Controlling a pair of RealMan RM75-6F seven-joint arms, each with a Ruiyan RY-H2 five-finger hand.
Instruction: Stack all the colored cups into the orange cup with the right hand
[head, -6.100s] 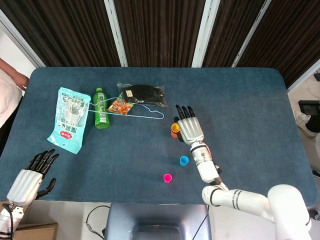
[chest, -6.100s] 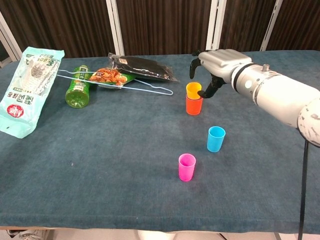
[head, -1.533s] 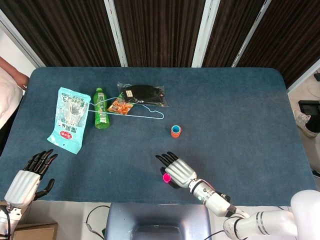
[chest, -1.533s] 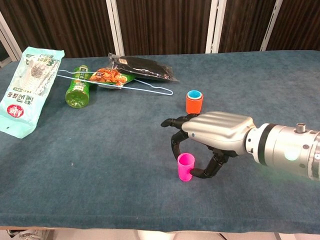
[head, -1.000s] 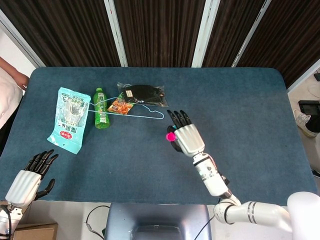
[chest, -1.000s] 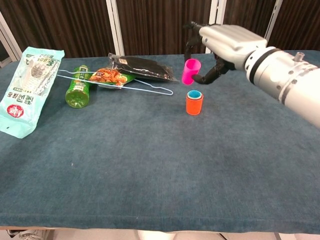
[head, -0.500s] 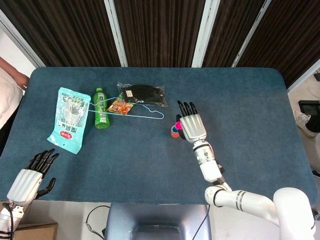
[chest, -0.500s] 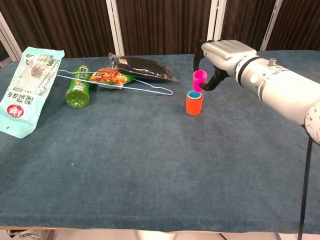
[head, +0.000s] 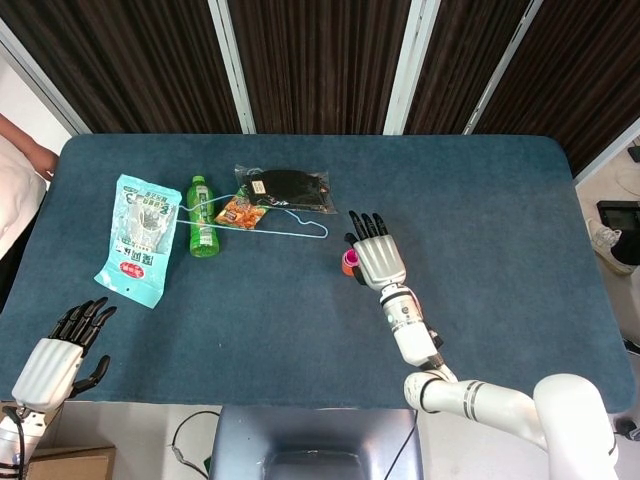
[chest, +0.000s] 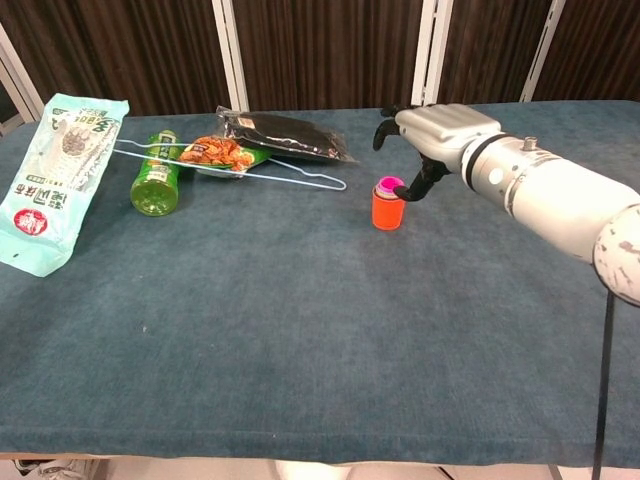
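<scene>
The orange cup (chest: 387, 211) stands upright on the blue table (chest: 300, 330), right of centre. The pink cup (chest: 389, 185) sits nested in it, only its rim showing above the others inside. My right hand (chest: 432, 138) hovers just right of the stack. Its thumb tip lies beside the pink rim and its fingers are lifted clear above and behind the cup. In the head view the same hand (head: 378, 258) covers only the right edge of the cup stack (head: 349, 263). My left hand (head: 55, 358) hangs off the table's near left corner, fingers spread, holding nothing.
At the back left lie a teal snack bag (head: 140, 238), a green bottle (head: 202, 230), an orange snack pack (head: 240, 212), a wire hanger (head: 290, 228) and a black packet (head: 287, 187). A person's arm (head: 25, 155) shows at the left edge.
The right hand picked up the pink cup near the front edge, carried it over the orange cup and lowered it in. Its fingers have since come off the cup.
</scene>
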